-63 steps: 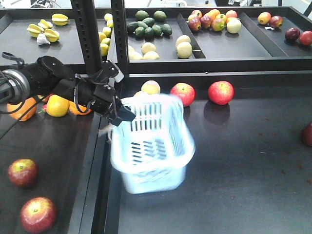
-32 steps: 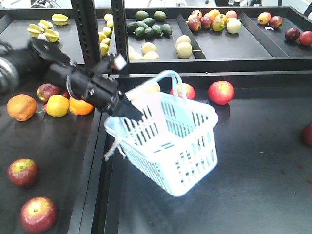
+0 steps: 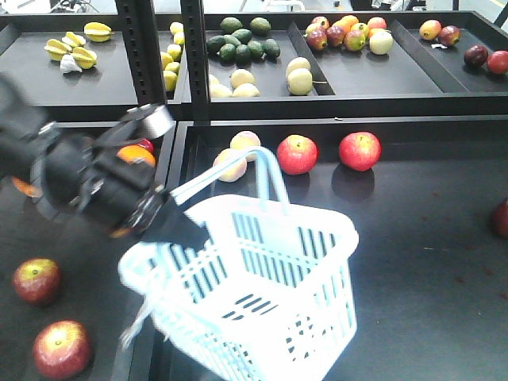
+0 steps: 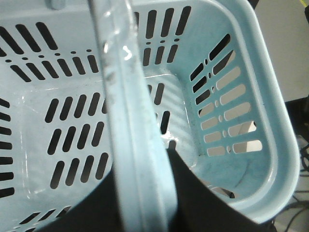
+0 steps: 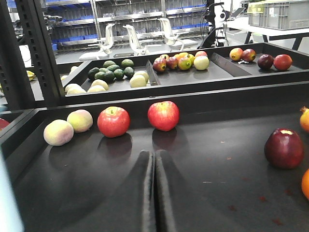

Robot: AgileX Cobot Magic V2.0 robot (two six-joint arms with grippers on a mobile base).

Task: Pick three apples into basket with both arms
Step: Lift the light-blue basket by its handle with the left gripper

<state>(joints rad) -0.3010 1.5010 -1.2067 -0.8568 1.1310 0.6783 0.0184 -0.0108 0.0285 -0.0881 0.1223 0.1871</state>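
Observation:
My left gripper (image 3: 173,225) is shut on one loop handle (image 4: 126,111) of the pale blue basket (image 3: 317,226) and holds it tilted above the front of the table. The left wrist view looks into the empty basket (image 4: 231,96), with the handle clamped between the jaws (image 4: 143,166). Two red apples (image 3: 297,154) (image 3: 359,151) lie at the back of the middle tray and also show in the right wrist view (image 5: 113,121) (image 5: 163,115). Two darker red apples (image 3: 36,280) (image 3: 60,349) lie on the left tray. My right gripper (image 5: 154,154) is shut and empty, low over the dark tray.
Two pale peaches (image 3: 244,141) (image 3: 230,167) lie beside the apples. A dark red fruit (image 5: 284,148) sits at the right. A black upright post (image 3: 147,55) divides the trays. The raised back shelf (image 3: 349,79) holds avocados, starfruit and mixed fruit.
My left arm has swung up and toward the front with the basket. The basket now hangs higher and nearer the camera, uncovering the peaches and the left apple behind it.

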